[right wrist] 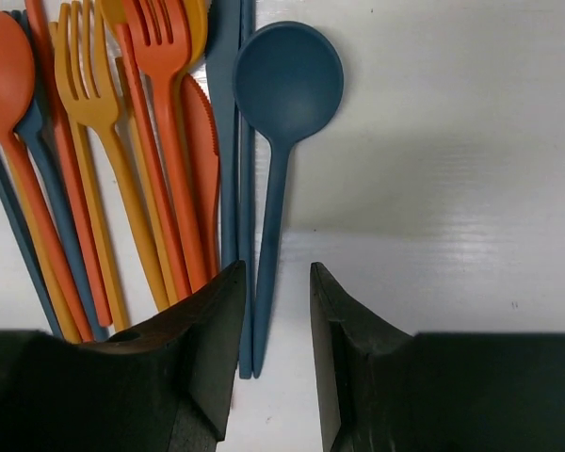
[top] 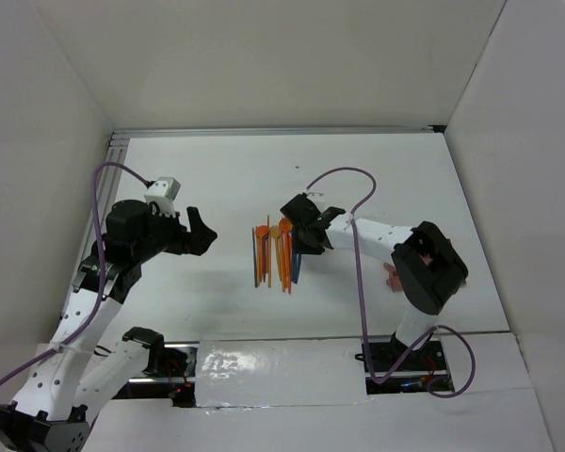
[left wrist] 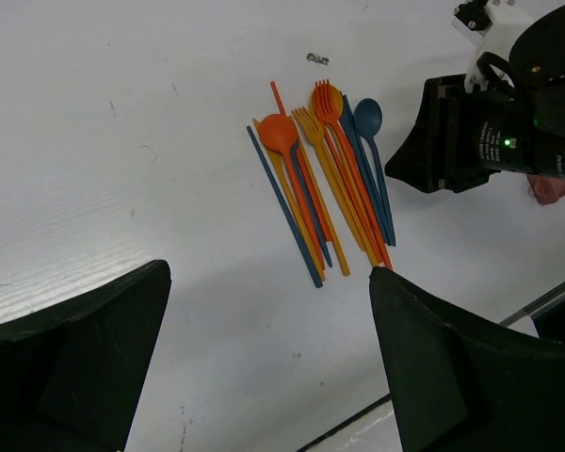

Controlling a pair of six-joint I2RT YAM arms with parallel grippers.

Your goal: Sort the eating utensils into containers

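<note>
Surface: white table, matt and lightly scuffed.
Room: plain white walls close it in on three sides.
Task things: the eating utensils lie mid-table in one tight bundle, mostly orange with a few blue, heads toward the far side.
Right tool: at the bundle's right edge, jaws partly apart astride the handle of the blue spoon, not clamped on it.
Left tool: left of the bundle, apart from it, jaws wide and holding nothing.

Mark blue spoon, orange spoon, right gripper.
blue spoon [right wrist: 287, 80], right wrist view, centre of bowl.
orange spoon [right wrist: 5, 61], right wrist view, bowl.
right gripper [right wrist: 276, 278], right wrist view, midway between fingertips.
</note>
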